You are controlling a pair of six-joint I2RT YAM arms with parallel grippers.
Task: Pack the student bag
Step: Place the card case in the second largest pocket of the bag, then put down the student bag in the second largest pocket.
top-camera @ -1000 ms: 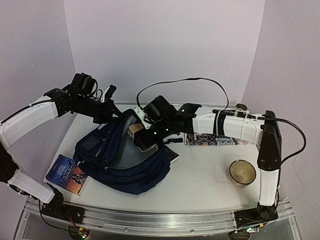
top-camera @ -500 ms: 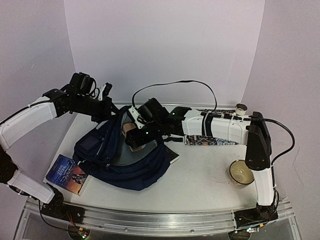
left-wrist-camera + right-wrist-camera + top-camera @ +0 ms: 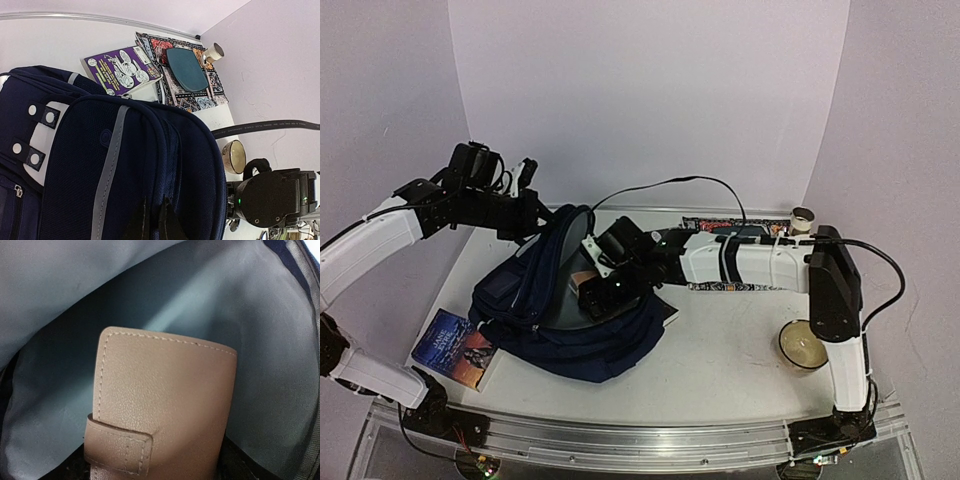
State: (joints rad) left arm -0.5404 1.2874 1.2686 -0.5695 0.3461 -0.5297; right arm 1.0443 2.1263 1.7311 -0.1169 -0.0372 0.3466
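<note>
My left end effector (image 3: 528,214), at the left of the overhead view, is clenched on the upper rim of the student bag (image 3: 550,320), which lies centre-left on the surface (image 3: 720,350). My right end effector (image 3: 600,290) sits in the bag's open mouth with its fingers hidden, so I cannot tell whether they grip. In the right wrist view a tan wallet (image 3: 160,405) stands against pale blue lining, its lower end cut off.

We see our left gripper (image 3: 152,220) pinched on the rim of the student bag (image 3: 100,165). Beyond lie a purple booklet (image 3: 122,70) and a teal plate (image 3: 186,67) on a patterned mat (image 3: 215,86).
</note>
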